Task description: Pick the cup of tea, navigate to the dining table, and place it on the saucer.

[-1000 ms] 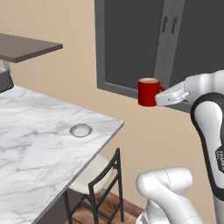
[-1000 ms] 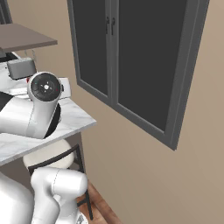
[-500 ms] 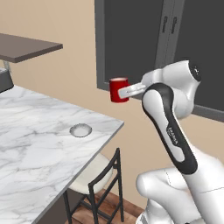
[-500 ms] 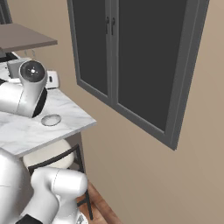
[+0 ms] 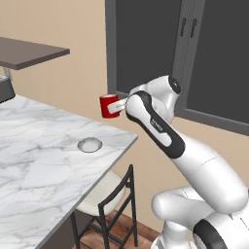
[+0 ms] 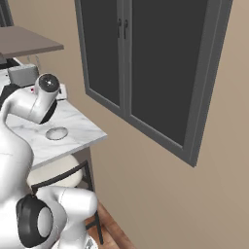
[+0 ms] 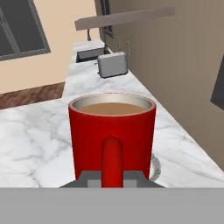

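A: Where is the small red cylindrical mug of light brown tea (image 5: 108,105)?

B: Upright in the air, beyond the corner of the white, grey-veined marble counter (image 5: 34,160), against the beige wall below the dark window (image 5: 194,53). In the hand view the mug (image 7: 112,133) has its handle facing the camera.

A: State of the tool (image 5: 118,106)?

B: Clenched on the mug at the handle side. The dark finger tips (image 7: 89,179) sit on either side of the handle base.

A: And the shallow round pale grey saucer (image 5: 90,144)?

B: On the counter near its corner, bare, lower than the mug and apart from it. In the hand view its rim (image 7: 155,166) peeks out from behind the mug's lower right.

A: Other items?

B: A grey toaster (image 7: 113,64) further along the counter, and a black-framed chair with a pale seat (image 5: 104,197) tucked under the counter edge.
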You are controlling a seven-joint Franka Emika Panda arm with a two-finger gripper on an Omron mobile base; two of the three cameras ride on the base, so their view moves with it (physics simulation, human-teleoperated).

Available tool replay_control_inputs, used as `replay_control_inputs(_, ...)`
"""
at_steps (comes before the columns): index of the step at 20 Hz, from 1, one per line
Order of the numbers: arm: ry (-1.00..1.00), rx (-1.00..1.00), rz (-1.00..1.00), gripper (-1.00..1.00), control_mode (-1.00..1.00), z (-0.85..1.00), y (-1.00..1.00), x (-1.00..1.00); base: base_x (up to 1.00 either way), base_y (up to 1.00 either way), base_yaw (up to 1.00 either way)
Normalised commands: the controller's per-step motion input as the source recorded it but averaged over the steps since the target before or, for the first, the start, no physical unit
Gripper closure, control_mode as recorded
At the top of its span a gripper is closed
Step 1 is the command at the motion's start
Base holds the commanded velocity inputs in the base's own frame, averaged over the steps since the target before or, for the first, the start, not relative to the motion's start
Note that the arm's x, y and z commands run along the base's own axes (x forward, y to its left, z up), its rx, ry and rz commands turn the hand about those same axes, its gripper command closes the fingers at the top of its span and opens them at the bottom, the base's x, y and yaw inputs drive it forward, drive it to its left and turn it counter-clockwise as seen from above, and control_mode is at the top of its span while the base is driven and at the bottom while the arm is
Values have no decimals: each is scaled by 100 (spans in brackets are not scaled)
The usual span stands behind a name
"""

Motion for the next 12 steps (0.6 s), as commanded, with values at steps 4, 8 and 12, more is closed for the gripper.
replay_control_inputs(4, 0, 10, 28, 100, -100, -31, 11, 63, 0, 0, 0)
replay_control_inputs(8, 0, 13, 43, 100, -100, -3, 1, 51, 0, 0, 0)
replay_control_inputs(12, 0, 4, 45, 100, -100, -4, 0, 17, 0, 0, 0)
